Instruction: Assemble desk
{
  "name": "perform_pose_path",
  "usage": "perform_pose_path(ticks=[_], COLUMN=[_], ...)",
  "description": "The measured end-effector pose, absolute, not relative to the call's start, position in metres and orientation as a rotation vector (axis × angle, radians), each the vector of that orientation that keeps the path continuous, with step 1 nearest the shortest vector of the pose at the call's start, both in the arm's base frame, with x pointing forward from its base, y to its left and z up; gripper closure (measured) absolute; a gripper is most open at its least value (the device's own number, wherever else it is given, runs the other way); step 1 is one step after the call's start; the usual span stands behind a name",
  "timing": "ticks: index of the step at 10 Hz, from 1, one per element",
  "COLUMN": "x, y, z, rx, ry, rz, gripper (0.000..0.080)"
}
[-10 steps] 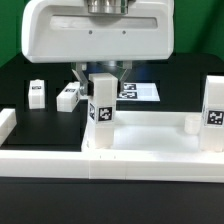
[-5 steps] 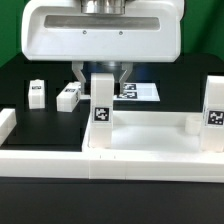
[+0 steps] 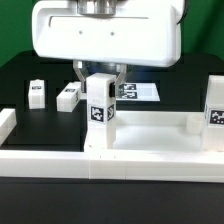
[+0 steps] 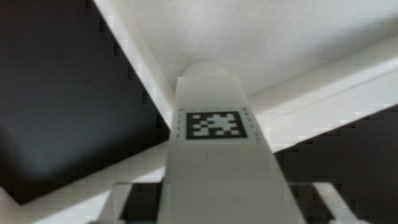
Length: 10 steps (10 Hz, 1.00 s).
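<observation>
A white square desk leg [image 3: 100,112] with a black-white tag stands upright at a corner of the white tray-like tabletop [image 3: 150,132]. My gripper [image 3: 100,76] comes down from above and is shut on the leg's top, one finger on each side. In the wrist view the leg [image 4: 217,125] runs between my fingers [image 4: 135,203], and the gripper [image 4: 222,208] holds its near end over the tabletop [image 4: 285,40]. A second leg [image 3: 213,112] stands at the tabletop's corner on the exterior view's right. Two loose legs [image 3: 37,92] [image 3: 68,96] lie on the black table behind.
The long white border wall [image 3: 40,160] runs along the front, with a raised end [image 3: 7,122] at the exterior view's left. The marker board [image 3: 142,92] lies flat behind the gripper. The big white hand housing [image 3: 105,35] hides the area behind it.
The hand has turned. The held leg has twisted with it, so its tag face now sits at a slightly different angle.
</observation>
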State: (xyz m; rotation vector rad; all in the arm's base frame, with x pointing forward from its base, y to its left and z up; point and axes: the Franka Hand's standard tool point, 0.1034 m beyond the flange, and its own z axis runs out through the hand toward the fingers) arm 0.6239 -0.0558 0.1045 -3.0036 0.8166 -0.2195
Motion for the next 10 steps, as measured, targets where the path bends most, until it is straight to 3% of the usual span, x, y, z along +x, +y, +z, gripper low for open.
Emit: perform_pose_path(ticks=[3, 7, 8, 9, 10], x=[0.6233, 0.6231, 0.6235, 0.6242, 0.6243], y=[-0.0566, -0.0558, -0.0558, -0.0557, -0.0554], z=[0.1046, 0.1043, 0.1046, 0.1053, 0.1053], rx=[-2.809, -2.738, -2.764, -2.792, -2.843], ry=[1.278, 1.411, 1.363, 1.308, 1.209], rz=[-0.202, -0.198, -0.200, -0.204, -0.208], gripper=[0.0508, 0.0508, 0.0264, 0.0264, 0.0185])
